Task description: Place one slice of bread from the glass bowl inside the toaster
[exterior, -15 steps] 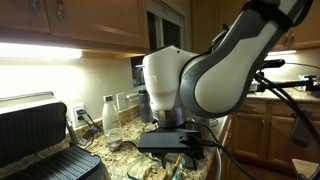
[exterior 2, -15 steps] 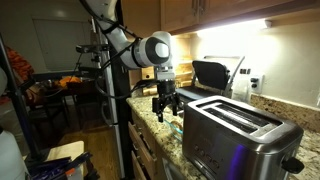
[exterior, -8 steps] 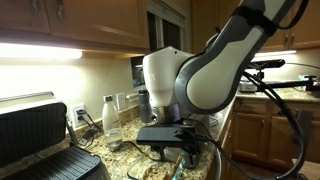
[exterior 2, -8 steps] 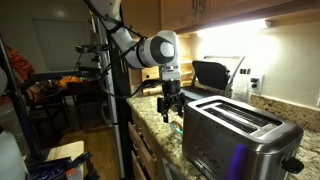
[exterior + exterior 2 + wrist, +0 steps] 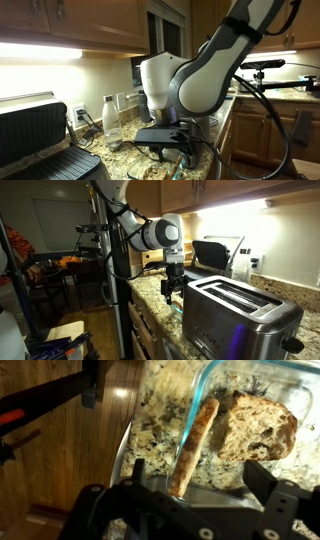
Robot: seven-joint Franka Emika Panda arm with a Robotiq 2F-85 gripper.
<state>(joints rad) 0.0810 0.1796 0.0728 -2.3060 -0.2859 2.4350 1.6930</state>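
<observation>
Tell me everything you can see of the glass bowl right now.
Only part of it shows, in the wrist view. The glass bowl is clear, with a thin rim and a rounded wall, and sits upright on the speckled counter. It holds two bread slices, one standing on edge and one tilted beside it. The open gripper hovers above without touching it.
</observation>
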